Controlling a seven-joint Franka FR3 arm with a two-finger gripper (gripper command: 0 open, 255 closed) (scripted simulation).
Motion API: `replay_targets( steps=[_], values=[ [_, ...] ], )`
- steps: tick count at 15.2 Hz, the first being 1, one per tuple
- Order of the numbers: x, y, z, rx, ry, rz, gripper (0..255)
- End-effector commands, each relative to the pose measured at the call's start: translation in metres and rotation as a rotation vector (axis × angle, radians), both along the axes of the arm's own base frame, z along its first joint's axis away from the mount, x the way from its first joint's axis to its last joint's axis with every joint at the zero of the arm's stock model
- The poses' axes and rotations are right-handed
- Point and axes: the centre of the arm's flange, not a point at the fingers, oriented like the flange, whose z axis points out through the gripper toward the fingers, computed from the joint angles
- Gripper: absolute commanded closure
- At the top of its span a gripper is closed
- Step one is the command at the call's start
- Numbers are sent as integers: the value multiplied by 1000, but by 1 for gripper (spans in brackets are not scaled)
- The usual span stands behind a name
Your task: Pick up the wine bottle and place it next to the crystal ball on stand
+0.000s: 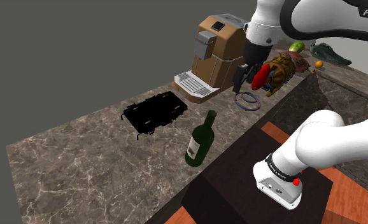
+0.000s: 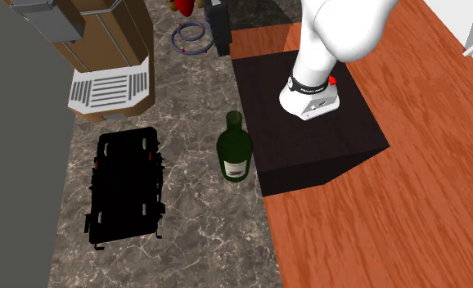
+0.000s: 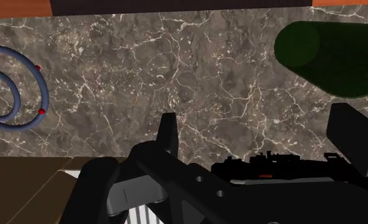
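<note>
A dark green wine bottle (image 1: 200, 141) (image 2: 235, 151) with a pale label stands upright on the marble counter (image 1: 81, 159), near its edge by the stand. The red ball on an ornate brown stand (image 1: 268, 73) sits further back, to the right of the coffee machine. My black gripper (image 1: 242, 79) (image 2: 219, 29) hangs above the counter beside the red ball, well away from the bottle. In the wrist view the gripper (image 3: 261, 137) is open, its fingers (image 3: 169, 133) far apart over bare marble, and the bottle (image 3: 332, 57) lies off beyond the other finger.
A brown coffee machine (image 1: 214, 57) (image 2: 104, 49) stands at the back. A flat black rack (image 1: 154, 113) (image 2: 127, 186) lies beside the bottle. Blue wire rings (image 1: 247, 100) (image 2: 192, 37) (image 3: 14, 89) rest under the gripper. My dark stand box (image 2: 308, 139) borders the counter; wooden floor (image 2: 407, 221) lies beyond.
</note>
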Motion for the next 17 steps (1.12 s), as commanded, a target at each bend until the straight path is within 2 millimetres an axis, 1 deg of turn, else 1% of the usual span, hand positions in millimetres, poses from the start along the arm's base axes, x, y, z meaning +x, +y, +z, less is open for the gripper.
replay_targets(
  steps=[1,10,11,17],
  values=[
    [1,25,-7,5,8,8,0],
    [7,137,-40,25,44,49,0],
    [7,147,-43,27,47,53,0],
    [3,146,-75,27,47,53,0]
  ],
)
